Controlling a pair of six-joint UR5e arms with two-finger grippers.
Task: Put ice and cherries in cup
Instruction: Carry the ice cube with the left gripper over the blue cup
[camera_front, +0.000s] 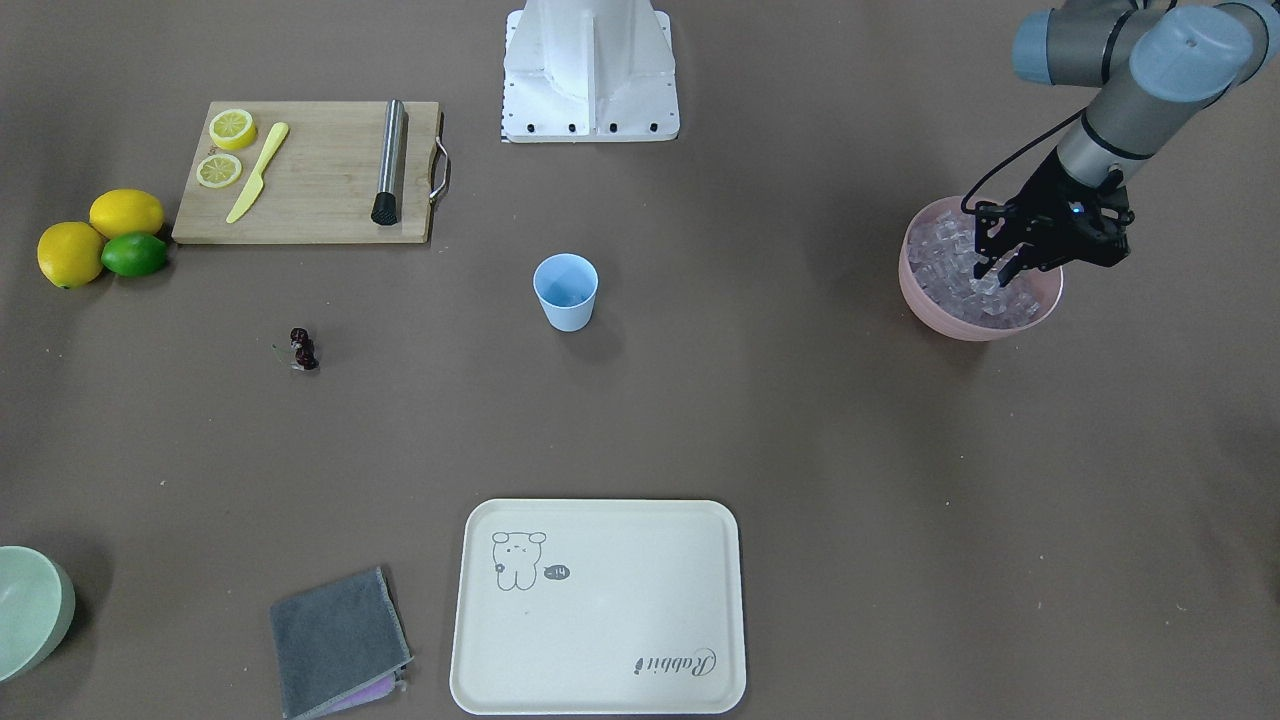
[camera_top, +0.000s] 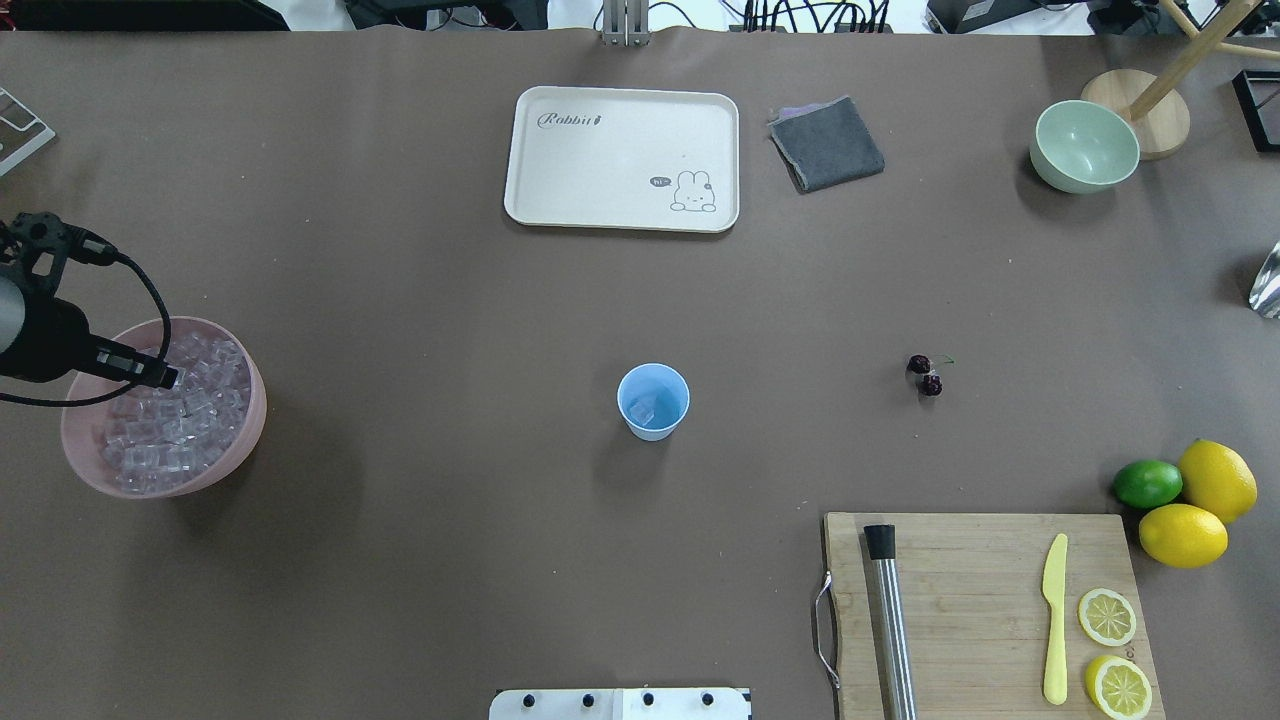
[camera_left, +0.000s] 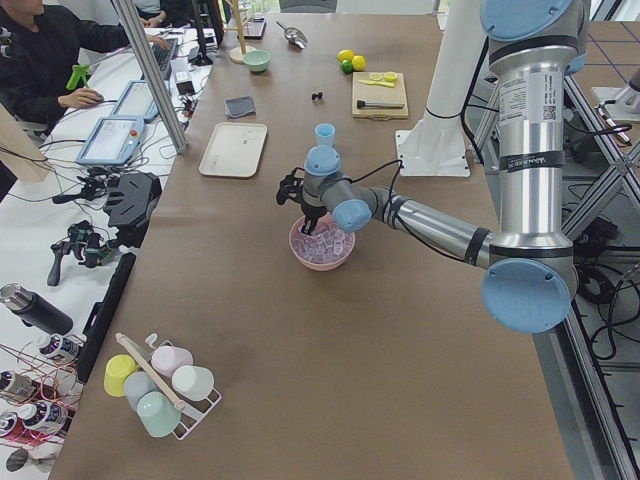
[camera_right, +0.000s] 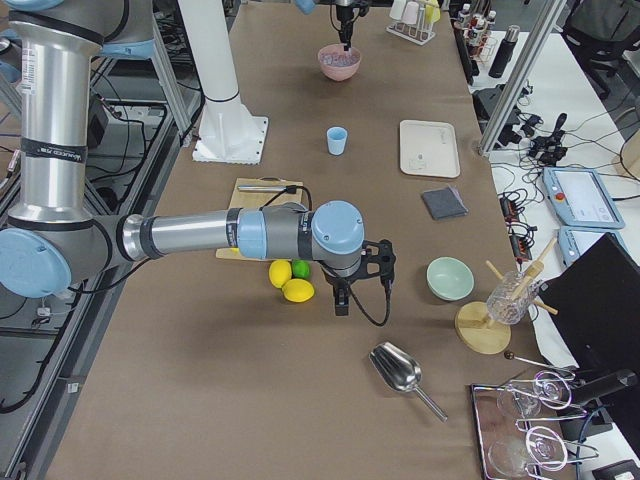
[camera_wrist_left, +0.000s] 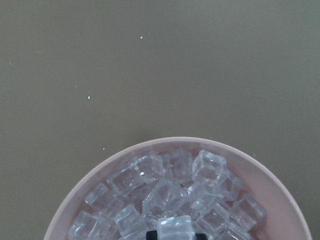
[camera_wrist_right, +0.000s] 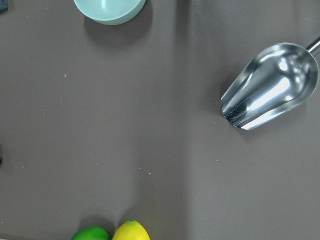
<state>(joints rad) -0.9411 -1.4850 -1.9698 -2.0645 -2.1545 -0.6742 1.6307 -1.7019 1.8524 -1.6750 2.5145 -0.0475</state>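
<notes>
Over the pink bowl, front-facing view: the left gripper (camera_front: 1000, 268) reaches down into the pink bowl (camera_front: 925, 300), its fingers only a cube's width apart among the heaped ice (camera_front: 940, 255).
Table middle, front-facing view: the light blue cup (camera_front: 566, 300) stands upright, well apart from the bowl; the cherries (camera_front: 303, 349) lie on the bare brown cloth on its other side, below the cutting board (camera_front: 310, 190).
Cup, overhead view: an ice cube (camera_top: 645, 408) lies at the bottom of the cup (camera_top: 655, 428).
Cherries, overhead view: two dark fruits (camera_top: 925, 374) touch each other, a thin green stem beside them.
Left arm, left side view: the near arm bends down to the bowl (camera_left: 322, 263), with the cup (camera_left: 324, 134) farther along the table.
Right arm, right side view: the right gripper (camera_right: 341, 300) hangs low over the cloth just beside the lemons (camera_right: 290, 280), near a metal scoop (camera_right: 397, 368); its fingers stand wide open.
Left wrist view: one ice cube (camera_wrist_left: 175, 226) sits pinched at the fingertips, over the rest of the pile inside the pink rim (camera_wrist_left: 270, 175).
Right wrist view: the scoop (camera_wrist_right: 270, 87), a pale green bowl (camera_wrist_right: 110, 10), a lemon (camera_wrist_right: 131, 231) and a lime (camera_wrist_right: 90, 234); no fingers show.
</notes>
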